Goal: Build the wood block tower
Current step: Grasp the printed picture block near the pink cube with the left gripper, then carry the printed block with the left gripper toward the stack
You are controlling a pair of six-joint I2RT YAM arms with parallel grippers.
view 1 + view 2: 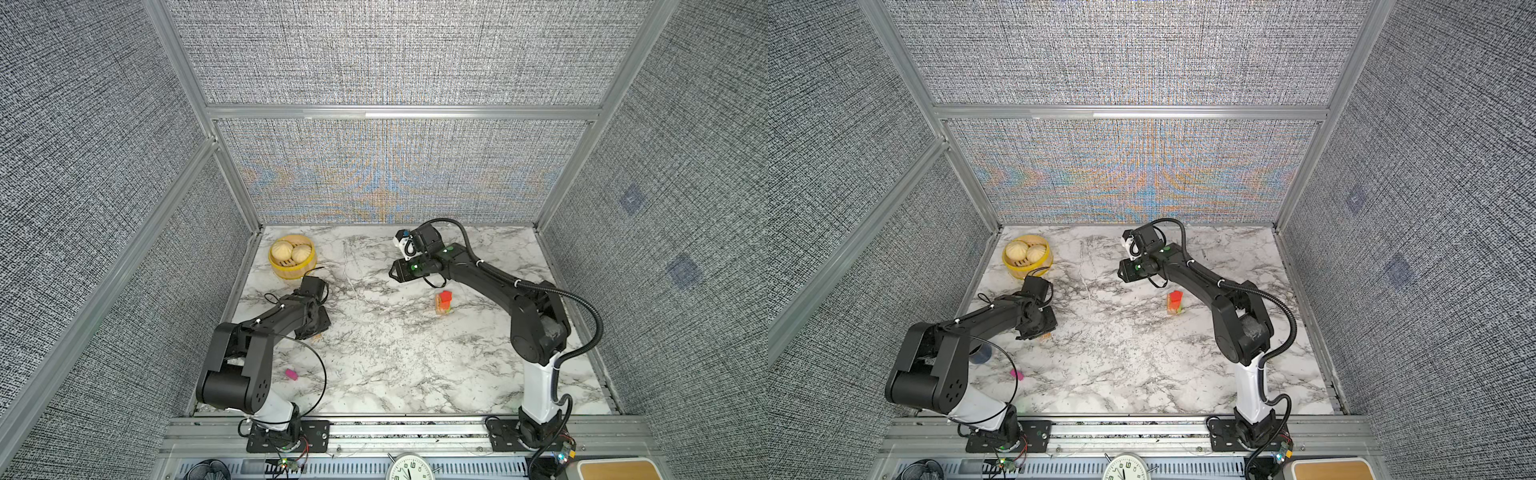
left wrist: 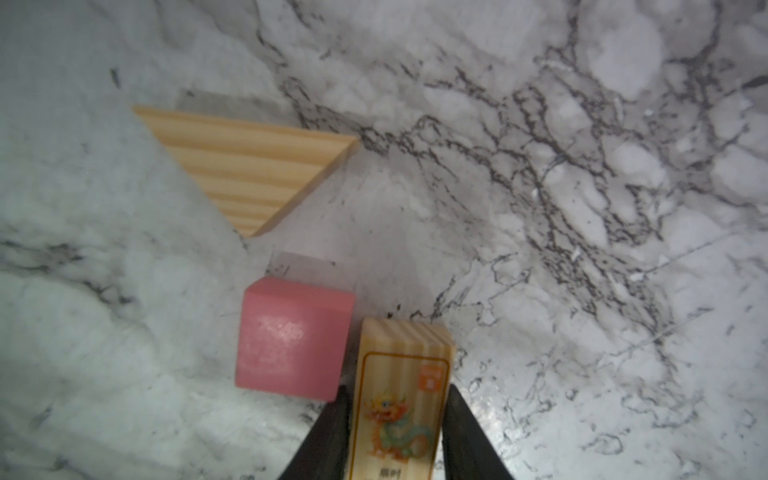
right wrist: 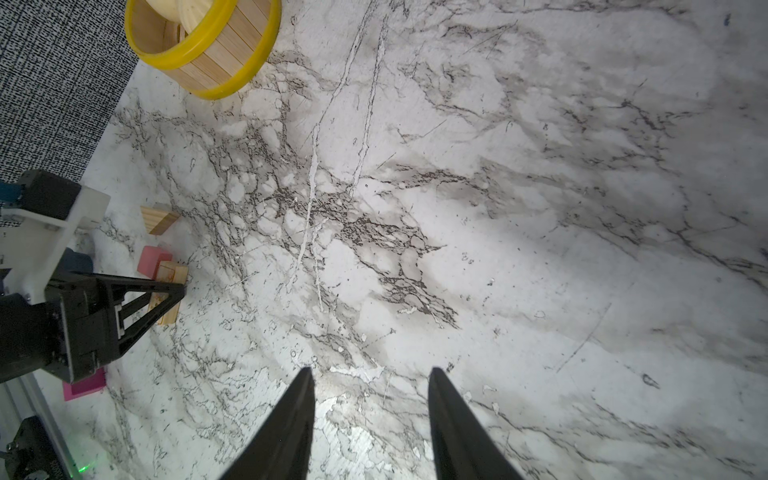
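In the left wrist view my left gripper (image 2: 397,390) is closing on a tan wood bar (image 2: 405,361) printed with a dragon, one finger at each long side. The bar lies on the marble beside a pink cube (image 2: 293,340). A tan triangle (image 2: 249,166) lies further out. The tower (image 1: 444,302) (image 1: 1175,302) stands right of centre, a red block on orange, green and tan pieces. A magenta block (image 1: 291,374) lies near the left arm's base. My right gripper (image 3: 370,374) hangs open and empty over bare marble, behind and left of the tower (image 1: 392,272).
A yellow bamboo steamer (image 1: 292,257) with buns sits at the back left corner. A dark mug (image 1: 980,354) shows under the left arm. Grey fabric walls enclose three sides of the table, and a metal rail (image 1: 415,428) runs along the front.
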